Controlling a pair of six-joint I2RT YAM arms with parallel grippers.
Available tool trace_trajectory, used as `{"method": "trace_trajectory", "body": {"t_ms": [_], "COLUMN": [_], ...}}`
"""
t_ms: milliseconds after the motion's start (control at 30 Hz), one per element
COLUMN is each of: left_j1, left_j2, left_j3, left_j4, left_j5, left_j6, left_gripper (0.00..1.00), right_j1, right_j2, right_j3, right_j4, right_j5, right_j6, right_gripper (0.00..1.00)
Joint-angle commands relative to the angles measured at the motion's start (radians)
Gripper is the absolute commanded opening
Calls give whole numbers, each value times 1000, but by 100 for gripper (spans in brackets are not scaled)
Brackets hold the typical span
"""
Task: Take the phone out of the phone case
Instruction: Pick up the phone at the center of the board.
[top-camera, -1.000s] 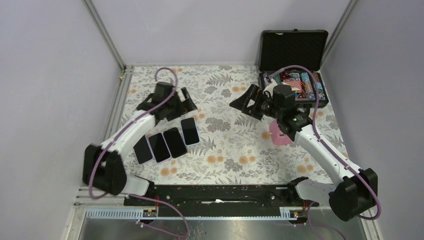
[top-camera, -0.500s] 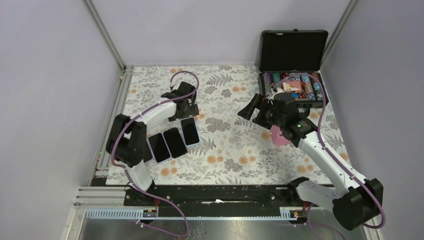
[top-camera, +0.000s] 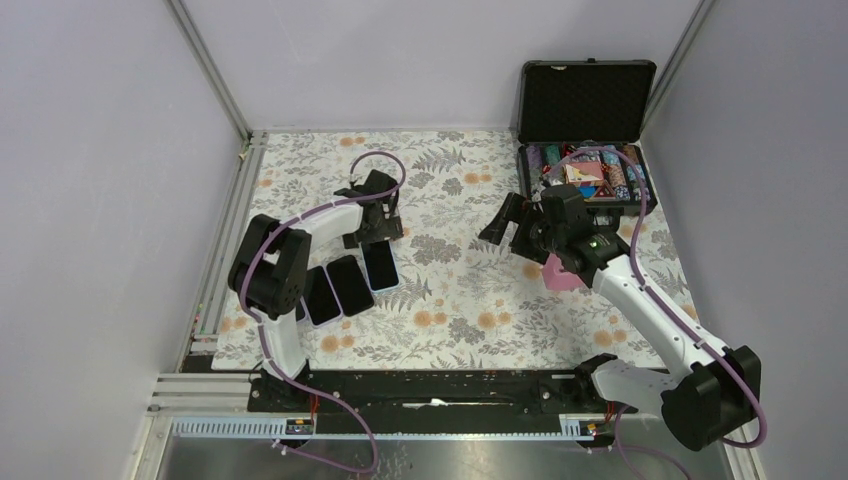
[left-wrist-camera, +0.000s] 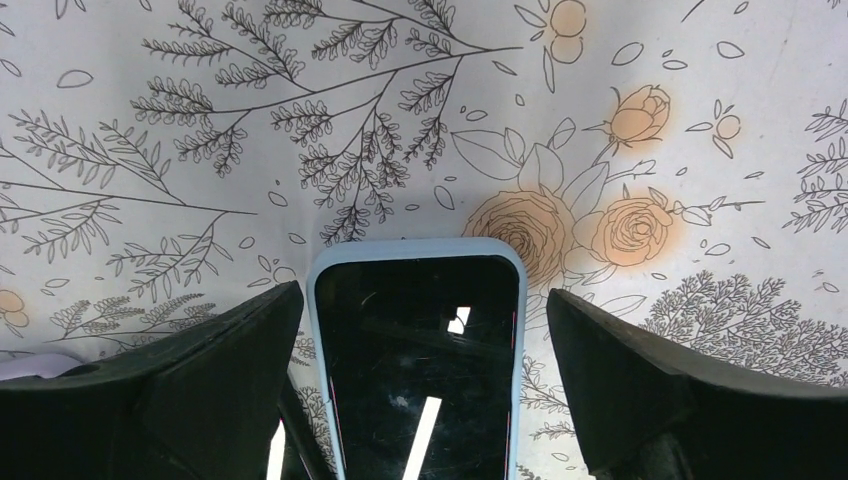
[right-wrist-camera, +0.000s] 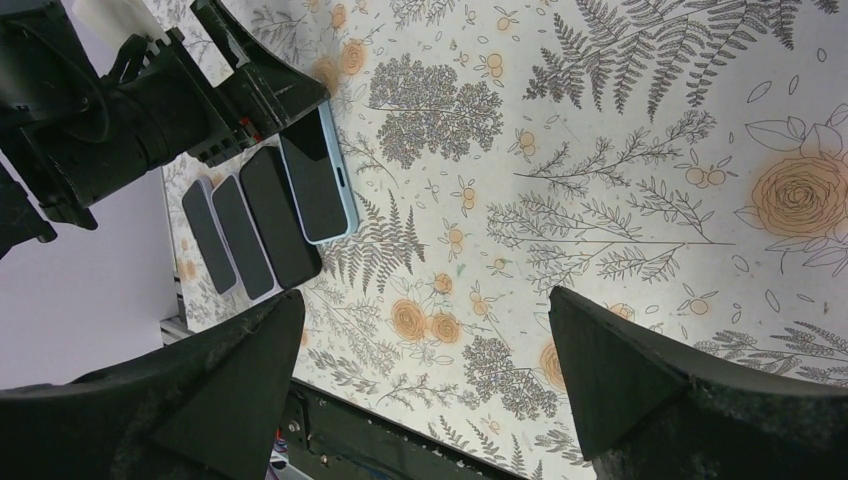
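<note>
The phone (left-wrist-camera: 418, 370) I work on lies flat, screen up, on the floral mat (top-camera: 470, 290), left of centre. The screen is dark, w/ some lamp reflections. It is inside the phone case (left-wrist-camera: 415, 247), not taken out yet. The case is light blue w/ rounded corners, and its rim goes around all the visible edge. It is the rightmost in a slanted row, just beside the other phones (right-wrist-camera: 275, 215), approx. parallel to them.

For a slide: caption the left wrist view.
Open left gripper poised either side of a black-screened phone in a light blue case on floral cloth.
</note>
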Motion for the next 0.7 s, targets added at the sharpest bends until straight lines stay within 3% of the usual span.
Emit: {"method": "trace_trajectory", "body": {"t_ms": [0, 267, 667], "left_j1": [5, -18, -80], "left_j2": [0, -17, -78], "left_j3": [-6, -86, -171], "left_j4": [10, 11, -32], "left_j5": [18, 60, 54], "left_j6": [-37, -89, -142], "left_gripper": [96, 87, 94], "right_j1": [5, 6, 6], "right_j2": [15, 25, 21], "right_j3": [52, 43, 7], "right_j4": [-28, -38, -37], "right_j5": [10, 5, -17], "right_j6": [-22, -17, -9], "right_gripper": [100, 100, 100]}}
